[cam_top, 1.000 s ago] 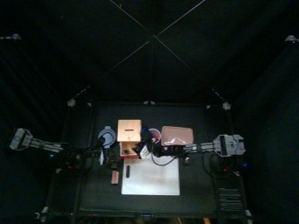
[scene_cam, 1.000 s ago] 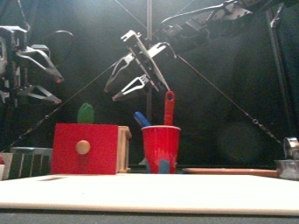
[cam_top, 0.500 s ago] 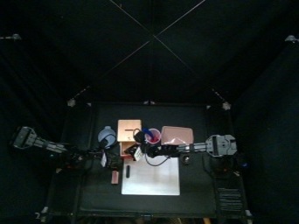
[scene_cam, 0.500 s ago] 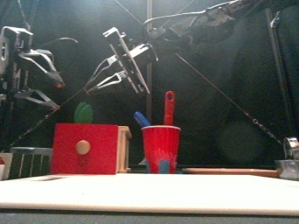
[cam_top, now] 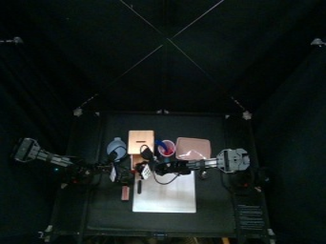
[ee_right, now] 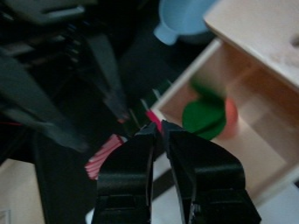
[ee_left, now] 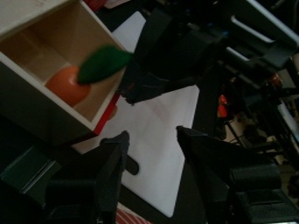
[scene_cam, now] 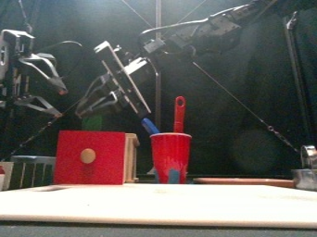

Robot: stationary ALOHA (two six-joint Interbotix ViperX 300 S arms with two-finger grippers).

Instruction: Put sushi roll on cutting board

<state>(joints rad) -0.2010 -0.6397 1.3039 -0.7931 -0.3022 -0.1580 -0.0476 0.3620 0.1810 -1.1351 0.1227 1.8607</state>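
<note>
Left end effector (ee_left: 152, 140): released, jaws wide, over the cutting board's edge.
Right end effector (ee_right: 160, 131): jaws partly apart, grasping nothing visible, raised.
Cutting board (cam_top: 166, 196): flat on desk (cam_top: 216, 215), front.
Sushi roll: too dark to locate.

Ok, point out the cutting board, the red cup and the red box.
cutting board (scene_cam: 161, 205): front view, bare white top surface.
red cup (scene_cam: 171, 155): front view, middle of its side wall.
red box (scene_cam: 93, 157): front view, red front face by the knob.
</note>
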